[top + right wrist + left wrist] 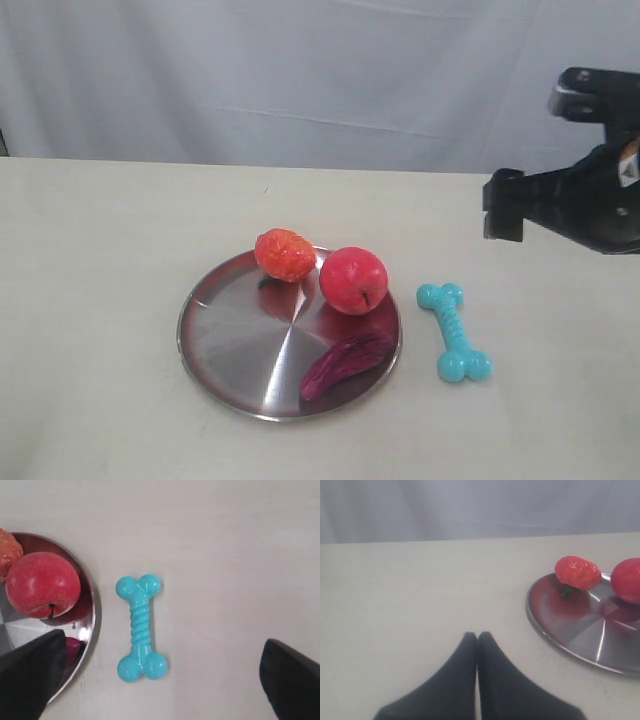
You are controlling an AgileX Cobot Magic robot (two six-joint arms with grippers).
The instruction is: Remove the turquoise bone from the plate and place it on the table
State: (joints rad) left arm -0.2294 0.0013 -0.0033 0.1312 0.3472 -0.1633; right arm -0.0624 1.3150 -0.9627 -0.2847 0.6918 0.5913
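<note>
The turquoise bone (454, 332) lies flat on the beige table (100, 260), just right of the steel plate (235, 335) and not touching its rim. In the right wrist view the bone (141, 628) rests beside the plate's rim (93, 611). My right gripper (165, 639) is open, its fingers (35, 670) spread wide and well above the bone, holding nothing. In the exterior view it (515, 205) hangs over the table's right side. My left gripper (477, 636) is shut and empty over bare table, left of the plate (570, 632).
On the plate sit a red apple (353, 280), a lumpy orange-red fruit (285, 254) and a dark magenta piece (345, 362). A white curtain (300, 70) hangs behind the table's far edge.
</note>
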